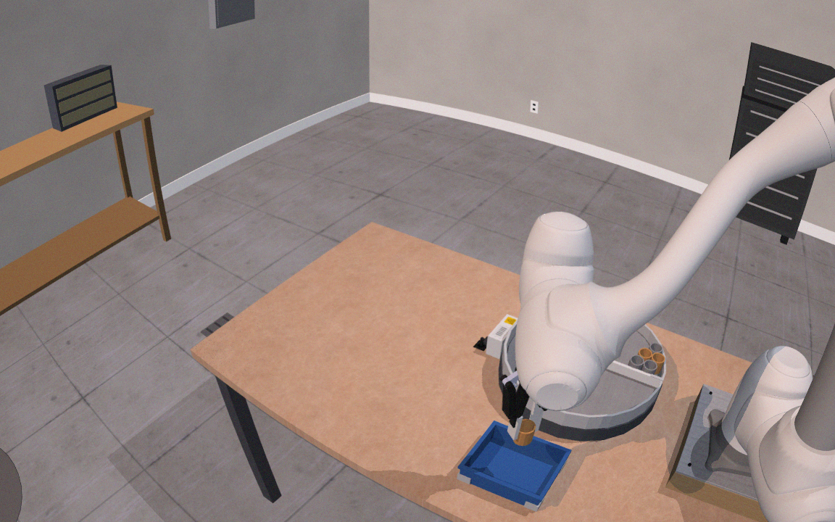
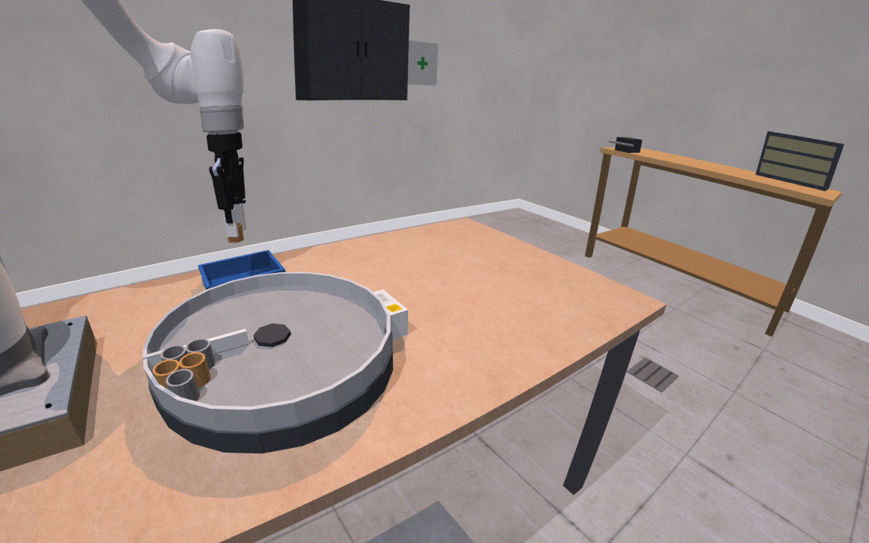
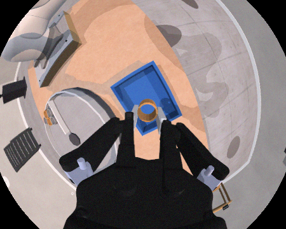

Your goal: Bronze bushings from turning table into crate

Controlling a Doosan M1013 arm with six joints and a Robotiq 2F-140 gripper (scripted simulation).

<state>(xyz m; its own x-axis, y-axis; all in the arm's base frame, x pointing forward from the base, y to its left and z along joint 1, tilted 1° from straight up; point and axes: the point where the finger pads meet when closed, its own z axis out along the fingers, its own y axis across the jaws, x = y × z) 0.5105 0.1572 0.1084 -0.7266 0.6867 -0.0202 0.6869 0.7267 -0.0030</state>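
My gripper (image 1: pixel 525 423) (image 2: pixel 235 225) (image 3: pixel 147 112) is shut on a bronze bushing (image 1: pixel 525 435) (image 2: pixel 234 237) (image 3: pixel 147 117), held upright above the blue crate (image 1: pixel 497 484) (image 2: pixel 241 271) (image 3: pixel 133 92). The bushing hangs clear of the crate, over its side nearer the turning table in the top view. No bushing shows inside the crate; part of its floor is hidden. On the turning table (image 1: pixel 602 425) (image 2: pixel 301 395) stand two bronze bushings (image 1: pixel 659 363) (image 2: pixel 200 372) and three steel bushings (image 1: pixel 650 367) (image 2: pixel 185 390), clustered beside the divider at the rim.
A white divider (image 1: pixel 633 374) (image 2: pixel 228 338) runs from the turning table's rim toward its dark hub (image 2: pixel 271 334). A white box (image 1: pixel 499 336) (image 2: pixel 394 315) sits against the turning table's side. The arm's base plate (image 2: pixel 66 378) is on the table, beyond the turning table from this box.
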